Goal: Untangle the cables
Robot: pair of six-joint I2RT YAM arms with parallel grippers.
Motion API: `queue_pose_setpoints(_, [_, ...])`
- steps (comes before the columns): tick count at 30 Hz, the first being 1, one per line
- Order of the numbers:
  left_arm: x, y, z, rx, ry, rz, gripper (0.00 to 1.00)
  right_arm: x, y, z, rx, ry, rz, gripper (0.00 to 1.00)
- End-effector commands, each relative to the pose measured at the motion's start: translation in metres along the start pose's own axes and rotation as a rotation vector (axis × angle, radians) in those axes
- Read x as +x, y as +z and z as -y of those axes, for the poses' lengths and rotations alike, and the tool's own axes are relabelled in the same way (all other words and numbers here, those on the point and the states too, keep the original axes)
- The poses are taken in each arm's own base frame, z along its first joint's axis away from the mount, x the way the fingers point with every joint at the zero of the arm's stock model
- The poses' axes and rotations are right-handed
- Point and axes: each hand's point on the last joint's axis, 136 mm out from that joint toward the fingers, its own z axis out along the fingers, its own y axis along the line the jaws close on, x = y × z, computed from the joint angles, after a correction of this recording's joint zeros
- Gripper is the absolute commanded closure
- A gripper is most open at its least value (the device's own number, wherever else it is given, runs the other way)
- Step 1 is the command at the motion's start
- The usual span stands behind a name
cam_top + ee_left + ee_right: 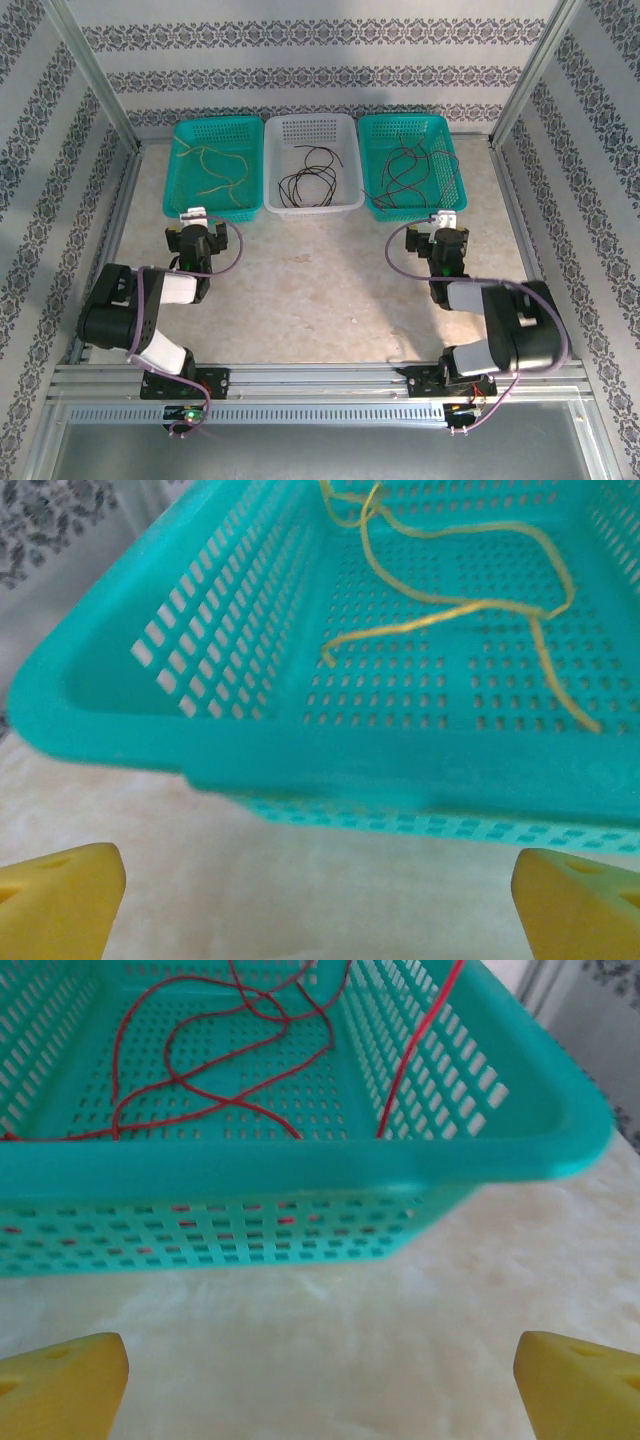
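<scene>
Yellow cables (450, 610) lie loose in the left teal basket (120, 730), black cables (310, 180) in the white basket (310, 207), and red cables (200, 1070) in the right teal basket (300, 1165). They look sorted by colour, but the red loops cross each other and one strand runs up the right wall. The left gripper (320, 910) and right gripper (320, 1390) hover low over the table (320, 290), each just short of its basket's near rim, with fingers wide apart and nothing held. Risks as I see them: the strands are hair-thin and springy, so a pinch may miss or catch two crossed loops and tighten the snarl. Fingertips could snag in the wall slots. The baskets look light, so a bump or a caught strand could drag or tip one.
</scene>
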Motion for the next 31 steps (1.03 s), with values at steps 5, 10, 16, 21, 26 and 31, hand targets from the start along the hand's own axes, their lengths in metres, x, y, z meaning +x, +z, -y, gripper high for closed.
queue_pose_setpoints(5, [-0.008,0.001,0.005,0.125,-0.068,0.068,0.01,-0.034,0.014,0.001,-0.058,0.065,0.121,0.01])
queue_pose_setpoints(10, [-0.009,0.003,0.005,0.112,-0.054,0.064,0.01,-0.034,0.014,0.001,-0.059,0.062,0.114,0.02])
queue_pose_setpoints(16, [-0.01,0.004,0.012,0.147,-0.032,0.061,0.01,-0.034,0.013,0.0,-0.059,0.057,0.114,0.02])
queue_pose_setpoints(21, [-0.01,0.004,0.013,0.155,-0.028,0.059,0.01,-0.035,0.014,0.0,-0.059,0.058,0.116,0.02])
queue_pose_setpoints(26, [-0.01,0.004,0.014,0.157,-0.028,0.058,0.01,-0.033,0.017,-0.001,-0.082,0.067,0.1,0.01])
queue_pose_setpoints(31, [-0.01,0.004,0.014,0.157,-0.028,0.059,0.01,-0.034,0.014,-0.002,-0.079,0.056,0.112,0.02])
